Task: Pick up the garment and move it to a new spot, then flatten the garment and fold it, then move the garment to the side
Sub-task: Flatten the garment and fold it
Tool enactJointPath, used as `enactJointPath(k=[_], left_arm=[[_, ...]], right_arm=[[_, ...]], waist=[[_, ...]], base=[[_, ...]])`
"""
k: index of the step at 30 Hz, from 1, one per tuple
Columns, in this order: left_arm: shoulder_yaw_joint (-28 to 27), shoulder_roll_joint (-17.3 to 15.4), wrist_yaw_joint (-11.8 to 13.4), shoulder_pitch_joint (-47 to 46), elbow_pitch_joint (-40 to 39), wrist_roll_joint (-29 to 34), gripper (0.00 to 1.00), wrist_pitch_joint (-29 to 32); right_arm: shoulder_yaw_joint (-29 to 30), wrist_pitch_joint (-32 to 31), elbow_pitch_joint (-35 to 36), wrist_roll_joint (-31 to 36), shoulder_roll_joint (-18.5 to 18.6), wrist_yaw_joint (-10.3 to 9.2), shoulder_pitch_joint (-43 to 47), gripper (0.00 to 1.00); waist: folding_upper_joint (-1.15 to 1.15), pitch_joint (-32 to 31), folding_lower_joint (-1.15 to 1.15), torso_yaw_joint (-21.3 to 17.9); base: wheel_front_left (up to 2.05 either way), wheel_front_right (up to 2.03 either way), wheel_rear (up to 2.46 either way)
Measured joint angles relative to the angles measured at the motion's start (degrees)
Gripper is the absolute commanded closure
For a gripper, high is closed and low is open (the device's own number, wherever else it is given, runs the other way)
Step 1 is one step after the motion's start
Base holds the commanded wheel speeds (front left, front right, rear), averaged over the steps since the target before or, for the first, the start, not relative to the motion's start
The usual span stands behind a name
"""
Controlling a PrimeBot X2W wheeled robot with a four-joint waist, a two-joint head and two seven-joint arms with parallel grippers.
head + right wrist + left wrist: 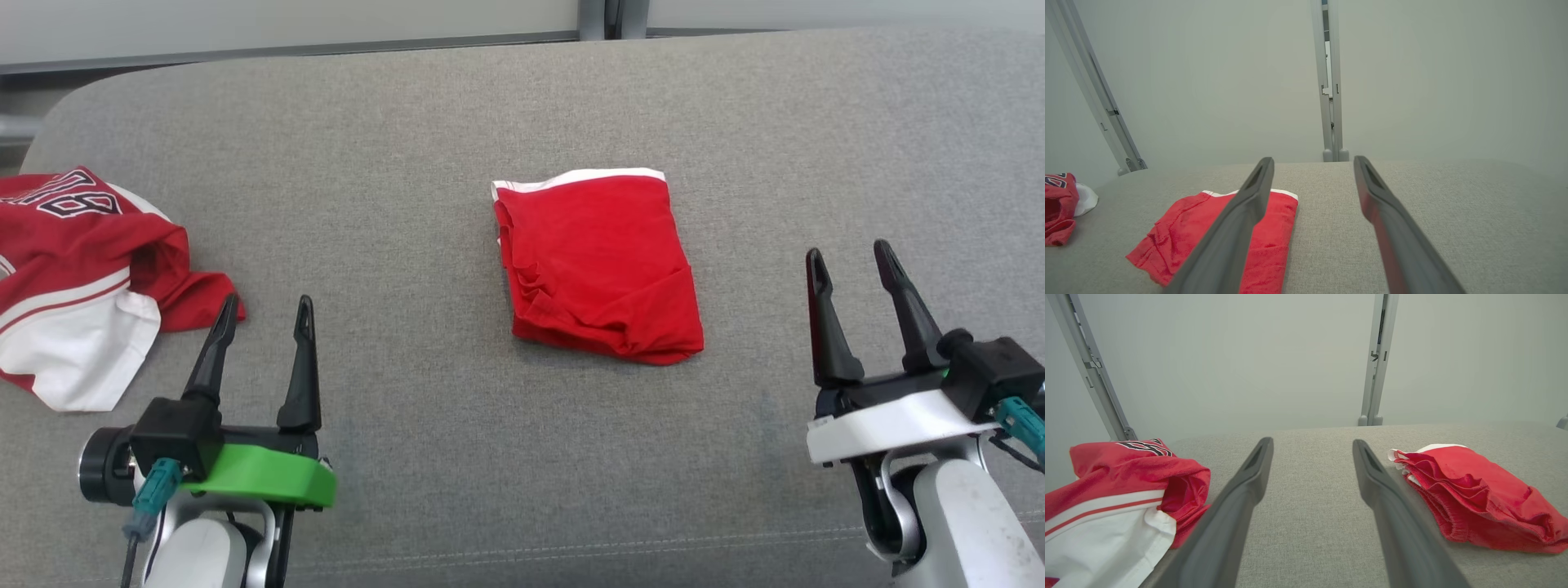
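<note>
A red garment (600, 265) with a white band along its far edge lies folded into a compact rectangle in the middle of the grey padded surface (424, 147). The left wrist view has it at the right (1478, 498), and the right wrist view at the lower left (1184, 237). My left gripper (264, 317) stands open at the lower left, empty, well to the left of the garment. My right gripper (853, 261) is open and empty at the lower right, a short way to the right of the garment. Neither touches the cloth.
A crumpled red and white jersey (77, 278) with dark lettering lies at the left edge, just left of my left gripper; it is also in the left wrist view (1118, 498). Grey frame posts (1376, 359) and a pale wall stand behind the surface.
</note>
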State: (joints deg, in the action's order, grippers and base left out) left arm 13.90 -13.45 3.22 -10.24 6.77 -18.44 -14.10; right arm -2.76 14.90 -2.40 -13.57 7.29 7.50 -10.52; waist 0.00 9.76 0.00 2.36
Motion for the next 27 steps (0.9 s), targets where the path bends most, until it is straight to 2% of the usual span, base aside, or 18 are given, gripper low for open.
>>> enactJointPath(k=[12, 27], left_arm=[[0.9, 0.7, 1.9, 7.4, -0.7, -0.5, 0.0, -0.1], [0.9, 0.1, 2.8, 10.4, -0.6, -0.8, 0.0, -0.1]], right_arm=[[0.7, -1.7, -3.5, 0.6, -0.6, 0.0, 9.3, 0.0], [0.4, -3.8, -2.8, 0.2, -0.7, 0.0, 12.6, 0.0]], waist=[[0.0, -5.3, 0.0, -0.3], [0.0, -9.3, 0.0, 0.2]], base=[[0.0, 0.0, 0.0], [0.0, 0.0, 0.0]])
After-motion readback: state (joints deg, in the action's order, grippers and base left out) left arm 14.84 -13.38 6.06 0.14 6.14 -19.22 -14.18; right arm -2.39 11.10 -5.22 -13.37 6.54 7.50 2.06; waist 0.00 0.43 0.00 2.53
